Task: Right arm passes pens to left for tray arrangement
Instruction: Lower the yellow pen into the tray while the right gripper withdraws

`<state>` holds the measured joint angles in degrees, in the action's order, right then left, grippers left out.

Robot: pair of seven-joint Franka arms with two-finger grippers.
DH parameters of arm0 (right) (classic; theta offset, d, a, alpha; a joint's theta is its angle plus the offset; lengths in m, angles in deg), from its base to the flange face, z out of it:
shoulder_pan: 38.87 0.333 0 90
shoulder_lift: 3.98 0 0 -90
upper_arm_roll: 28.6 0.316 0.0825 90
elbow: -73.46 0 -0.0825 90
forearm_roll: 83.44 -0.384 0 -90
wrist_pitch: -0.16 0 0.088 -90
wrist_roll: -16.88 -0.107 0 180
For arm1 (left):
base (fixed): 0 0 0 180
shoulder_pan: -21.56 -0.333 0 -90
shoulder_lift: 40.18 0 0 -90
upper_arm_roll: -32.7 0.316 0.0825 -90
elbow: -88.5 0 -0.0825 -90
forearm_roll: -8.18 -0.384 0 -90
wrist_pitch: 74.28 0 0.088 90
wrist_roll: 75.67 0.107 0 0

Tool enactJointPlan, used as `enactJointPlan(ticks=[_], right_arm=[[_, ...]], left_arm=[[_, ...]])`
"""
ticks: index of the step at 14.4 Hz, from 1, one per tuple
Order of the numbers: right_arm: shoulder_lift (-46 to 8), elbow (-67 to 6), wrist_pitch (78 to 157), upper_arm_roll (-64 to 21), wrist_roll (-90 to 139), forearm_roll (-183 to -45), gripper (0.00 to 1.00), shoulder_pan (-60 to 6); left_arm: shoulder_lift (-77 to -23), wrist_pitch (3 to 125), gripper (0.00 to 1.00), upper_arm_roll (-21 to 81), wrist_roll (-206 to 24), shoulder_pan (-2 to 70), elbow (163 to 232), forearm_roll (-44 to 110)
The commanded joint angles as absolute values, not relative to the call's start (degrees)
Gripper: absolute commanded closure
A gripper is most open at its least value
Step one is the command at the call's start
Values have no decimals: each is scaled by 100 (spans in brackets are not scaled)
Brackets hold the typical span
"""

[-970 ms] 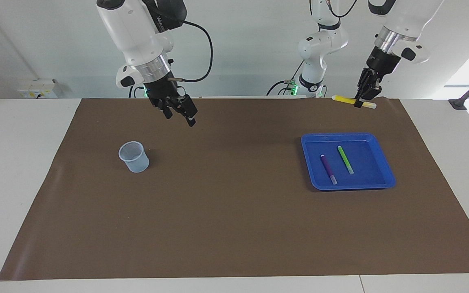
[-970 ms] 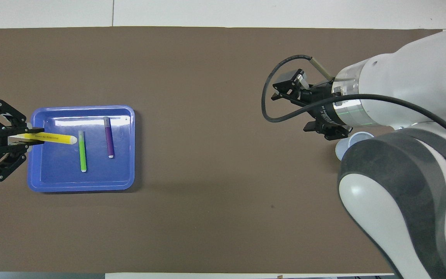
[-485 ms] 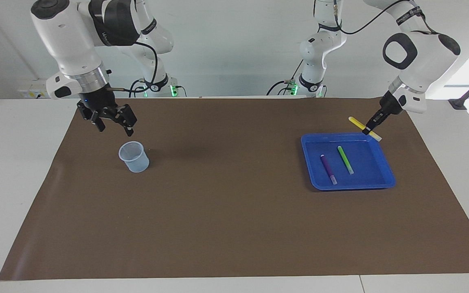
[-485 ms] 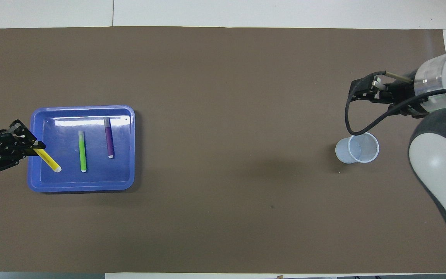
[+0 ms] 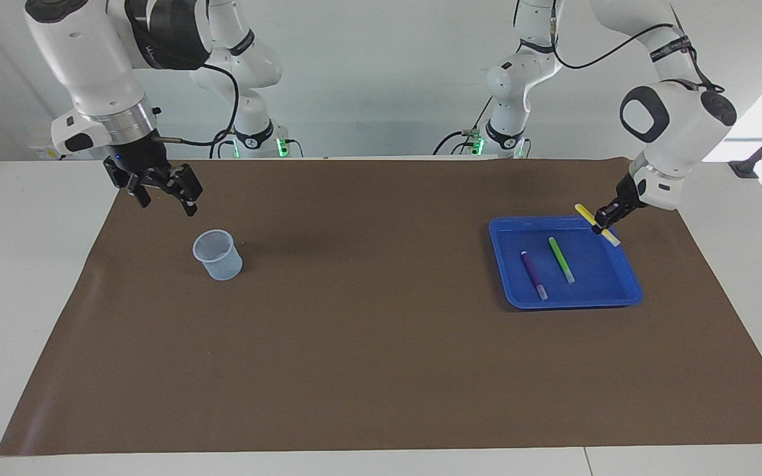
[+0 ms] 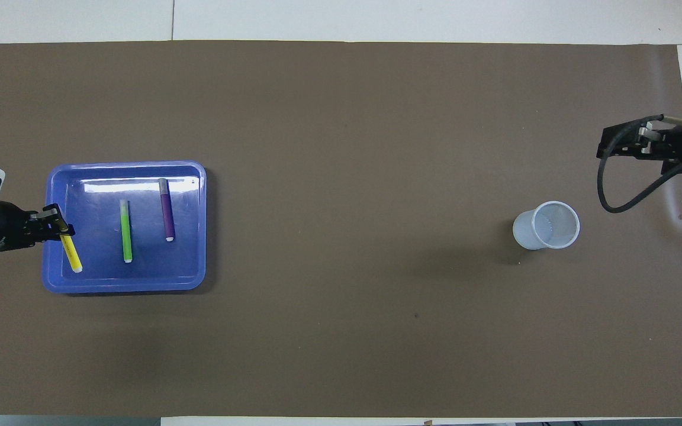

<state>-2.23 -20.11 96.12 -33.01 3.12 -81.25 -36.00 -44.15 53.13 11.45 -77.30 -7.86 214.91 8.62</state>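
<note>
The left gripper (image 5: 600, 227) is clamped on the yellow pen (image 5: 596, 225), holding it tilted over the blue tray (image 5: 569, 301) at the rim toward the left arm's end of the table. In the tray the green pen (image 5: 561, 260) and purple pen (image 5: 534, 274) lie side by side, apart. The right gripper (image 5: 164, 196) hangs with fingers spread and empty, above the brown mat (image 5: 368, 344) near the pale cup (image 5: 217, 254).

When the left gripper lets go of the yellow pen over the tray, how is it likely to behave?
The yellow pen looks stiff: held by the left gripper near one end, it stays straight. Being round and slim, it may roll, though the blue tray has a raised rim that should stop it. It probably weighs little, and may bounce slightly.
</note>
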Motion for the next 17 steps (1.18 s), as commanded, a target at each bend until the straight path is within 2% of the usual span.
enactJointPlan(ticks=[1, 4, 7, 8, 9, 14, 17], right_arm=[[-424, -1445, 9105, -3282, 440, -7922, 0, -3641], [-398, -1303, 8753, -3194, 449, -7992, 0, -3746], [-380, -1338, 8743, -2940, 440, -8010, 0, -3886], [-380, -1338, 8743, -2826, 440, -7993, 0, -3931], [-371, -1347, 8752, -2790, 440, -7992, 0, -3949], [-336, -1399, 8744, -2789, 431, -8001, 0, -3887], [-301, -1470, 8726, -2789, 431, -8010, 0, -3870]], left_arm=[[-4746, 5683, 100, 1160, -7576, -718, 21436, 432], [-4932, 5869, 100, 1160, -7541, -701, 21453, 423], [-4958, 5843, 100, 1160, -7532, -710, 21453, 423], [-4950, 5817, 97, 1160, -7532, -710, 21462, 423], [-4950, 5825, 1, 1160, -7541, -710, 21462, 423], [-4950, 5388, 0, 1151, -7594, -692, 21191, 423], [-4923, 4598, 0, 1134, -7611, -631, 20542, 440]])
